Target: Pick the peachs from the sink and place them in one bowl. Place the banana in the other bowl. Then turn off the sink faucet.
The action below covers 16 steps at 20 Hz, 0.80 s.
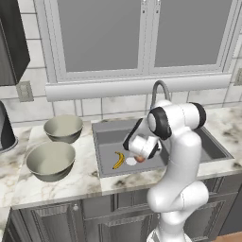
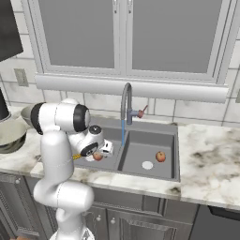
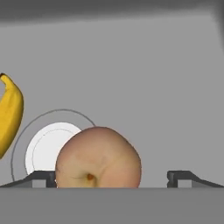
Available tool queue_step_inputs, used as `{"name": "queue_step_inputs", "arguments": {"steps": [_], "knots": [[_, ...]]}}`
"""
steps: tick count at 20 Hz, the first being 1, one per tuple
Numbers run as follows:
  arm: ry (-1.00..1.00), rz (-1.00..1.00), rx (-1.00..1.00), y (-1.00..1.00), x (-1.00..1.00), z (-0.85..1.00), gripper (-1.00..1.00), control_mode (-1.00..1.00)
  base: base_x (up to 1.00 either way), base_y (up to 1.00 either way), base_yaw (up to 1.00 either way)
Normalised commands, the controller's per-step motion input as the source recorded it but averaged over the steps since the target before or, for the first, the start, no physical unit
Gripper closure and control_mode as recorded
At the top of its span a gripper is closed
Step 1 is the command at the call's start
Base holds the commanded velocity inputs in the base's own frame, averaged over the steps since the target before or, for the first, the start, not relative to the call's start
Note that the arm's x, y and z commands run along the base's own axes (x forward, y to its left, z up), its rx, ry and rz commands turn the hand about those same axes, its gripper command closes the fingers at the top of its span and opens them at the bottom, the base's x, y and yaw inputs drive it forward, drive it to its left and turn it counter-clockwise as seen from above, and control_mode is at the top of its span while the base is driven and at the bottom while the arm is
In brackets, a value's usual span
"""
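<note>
Grey sink [image 2: 174,140] floor, wide claw [image 3: 111,177] astride peach [image 3: 98,158], banana [image 3: 9,113] beside.

Peach [image 3: 98,157] beside banana [image 3: 9,114] in sink [image 1: 106,142], seemingly upright.

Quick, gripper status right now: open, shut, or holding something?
Gripper: open, holding nothing; its fingertips stand wide on either side of a peach in the sink.
</note>
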Motion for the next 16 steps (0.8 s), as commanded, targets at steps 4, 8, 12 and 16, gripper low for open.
{"name": "queue_step_inputs", "arguments": {"steps": [4,8,12,16], "knots": [[0.00,0.00,0.00,0.00,-0.33,-0.20,-1.00,-1.00,0.00,0.00,0.00],[0.00,0.00,0.00,0.00,0.07,-0.38,-1.00,-1.00,0.00,0.00,0.00],[0.00,0.00,0.00,0.00,0.43,-0.38,-1.00,-1.00,0.00,0.00,0.00],[0.00,0.00,0.00,0.00,0.14,-0.41,-1.00,-1.00,0.00,0.00,0.00]]}}
